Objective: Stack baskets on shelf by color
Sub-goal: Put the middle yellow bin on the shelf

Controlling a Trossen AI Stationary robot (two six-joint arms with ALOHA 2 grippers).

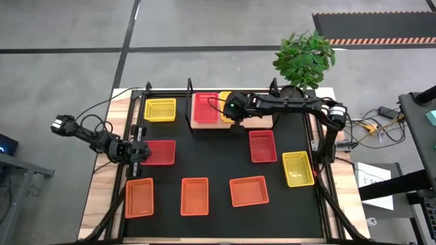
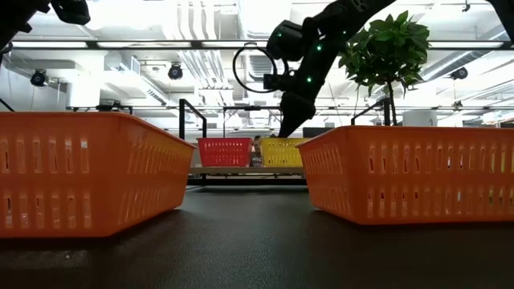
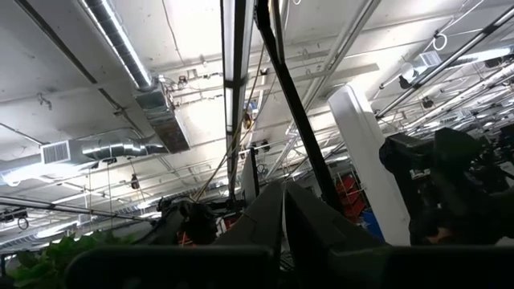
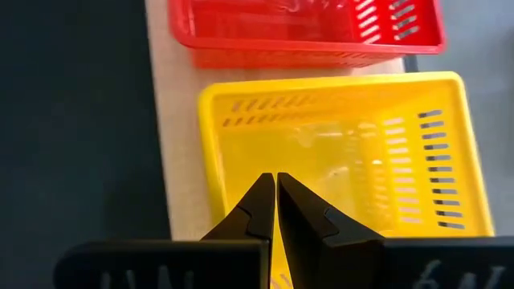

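The shelf (image 1: 263,123) stands at the table's far edge. On its board sit a red basket (image 1: 205,107) and, beside it, a yellow basket (image 4: 345,152). My right gripper (image 1: 236,117) hangs over that yellow basket with its fingers shut and pointing down. In the low view its fingertips (image 2: 287,128) end just above the yellow basket (image 2: 281,151). My left gripper (image 1: 139,151) waits shut at the table's left side, next to a red basket (image 1: 159,152) that lies flat on the mat. Its wrist view shows mostly the ceiling.
Lying loose on the black mat are a yellow basket (image 1: 160,109) left of the shelf, a red one (image 1: 262,145), a yellow one (image 1: 298,168), and three orange ones (image 1: 139,198) (image 1: 194,196) (image 1: 248,191) along the near edge. A potted plant (image 1: 304,58) stands behind the shelf's right end.
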